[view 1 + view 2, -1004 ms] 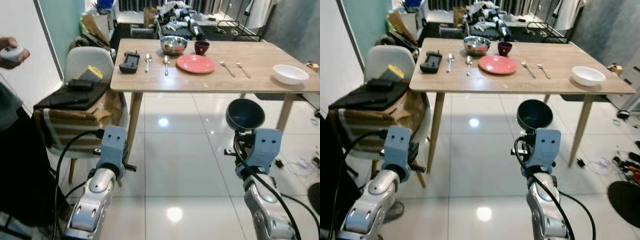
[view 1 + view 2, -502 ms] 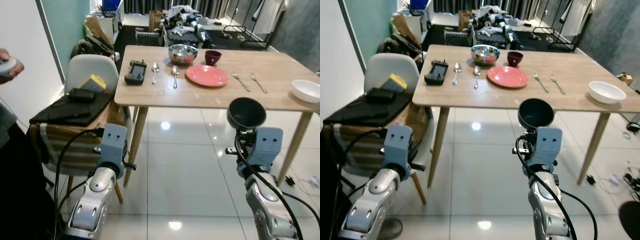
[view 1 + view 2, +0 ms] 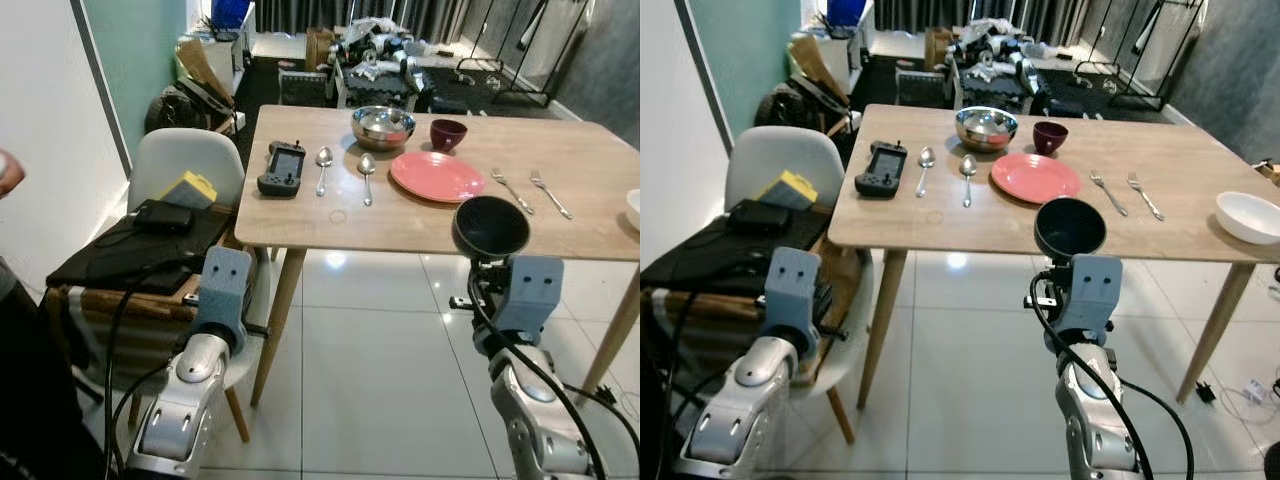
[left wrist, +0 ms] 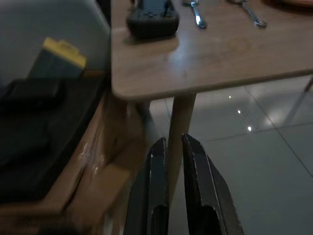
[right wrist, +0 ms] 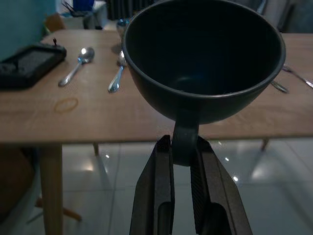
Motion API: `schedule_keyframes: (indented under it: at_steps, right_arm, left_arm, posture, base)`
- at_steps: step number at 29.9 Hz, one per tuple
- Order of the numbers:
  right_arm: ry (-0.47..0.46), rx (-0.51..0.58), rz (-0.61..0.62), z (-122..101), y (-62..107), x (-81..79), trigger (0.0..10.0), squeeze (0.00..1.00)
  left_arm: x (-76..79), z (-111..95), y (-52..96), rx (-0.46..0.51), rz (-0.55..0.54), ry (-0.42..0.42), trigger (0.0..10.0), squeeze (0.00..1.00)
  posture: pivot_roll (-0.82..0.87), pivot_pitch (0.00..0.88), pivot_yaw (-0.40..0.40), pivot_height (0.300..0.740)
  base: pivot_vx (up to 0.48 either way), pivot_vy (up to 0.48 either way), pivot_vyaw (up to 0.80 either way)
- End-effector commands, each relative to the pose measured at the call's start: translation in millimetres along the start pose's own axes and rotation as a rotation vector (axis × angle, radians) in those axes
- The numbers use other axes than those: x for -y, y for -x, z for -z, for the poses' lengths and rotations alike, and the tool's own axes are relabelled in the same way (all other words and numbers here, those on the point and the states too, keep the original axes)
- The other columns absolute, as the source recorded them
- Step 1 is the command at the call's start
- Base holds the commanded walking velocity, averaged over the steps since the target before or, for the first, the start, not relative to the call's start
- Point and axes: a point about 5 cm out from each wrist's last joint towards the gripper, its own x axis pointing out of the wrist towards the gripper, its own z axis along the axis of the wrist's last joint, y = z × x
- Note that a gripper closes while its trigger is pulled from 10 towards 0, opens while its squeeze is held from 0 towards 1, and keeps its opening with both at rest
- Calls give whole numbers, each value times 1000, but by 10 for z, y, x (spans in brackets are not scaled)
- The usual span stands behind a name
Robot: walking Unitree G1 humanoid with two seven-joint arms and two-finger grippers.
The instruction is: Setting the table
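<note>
A wooden tabletop (image 3: 440,215) spans the upper right of the frame, carrying a black handheld console (image 3: 282,167), two spoons (image 3: 323,170), a steel bowl (image 3: 383,125), a maroon cup (image 3: 447,132), a pink plate (image 3: 437,176) and two forks (image 3: 511,189). At right of centre the right hand (image 3: 488,272) grips a dark bowl (image 3: 490,227) by its handle (held upright, before the table's near edge). A white chair (image 3: 188,165) piled with dark items stands at left, above the silver left arm (image 3: 195,385).

Head cameras look down at the table (image 3: 420,215); wrist cameras view its edge close.

2 spoons (image 3: 925,160), 2 forks (image 3: 1107,192), 4 bowls (image 3: 985,126), 1 pink plate (image 3: 1035,177), 1 game controller (image 3: 881,167), 1 chair (image 3: 775,160)
</note>
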Motion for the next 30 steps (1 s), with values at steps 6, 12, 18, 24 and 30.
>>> schedule_keyframes:
  at_steps: [6,12,18,24,30]
  right_arm:
    - [4,-46,-156,89,77,-162,10000,0]
    - [-27,-59,-201,111,105,-254,10000,0]
    - [-32,-66,-208,132,120,-270,10000,0]
    - [-27,-79,-218,164,142,-278,10000,0]
    - [2,-80,-222,161,139,-255,10000,0]
  left_arm:
    - [10,23,39,-1,12,-27,10000,0]
    - [-2,-17,50,19,19,-51,10000,0]
    - [-31,-47,57,35,22,-78,10000,0]
    - [-74,-107,62,73,32,-105,10000,0]
    - [-55,-181,156,100,128,-99,10000,0]
  posture:
    - [78,74,28,740]
    - [87,83,29,740]
    - [88,87,31,740]
    - [89,88,32,740]
    - [93,94,32,740]
  base:
    - [465,0,0]
    - [465,0,0]
    - [465,0,0]
    - [465,0,0]
    - [117,0,0]
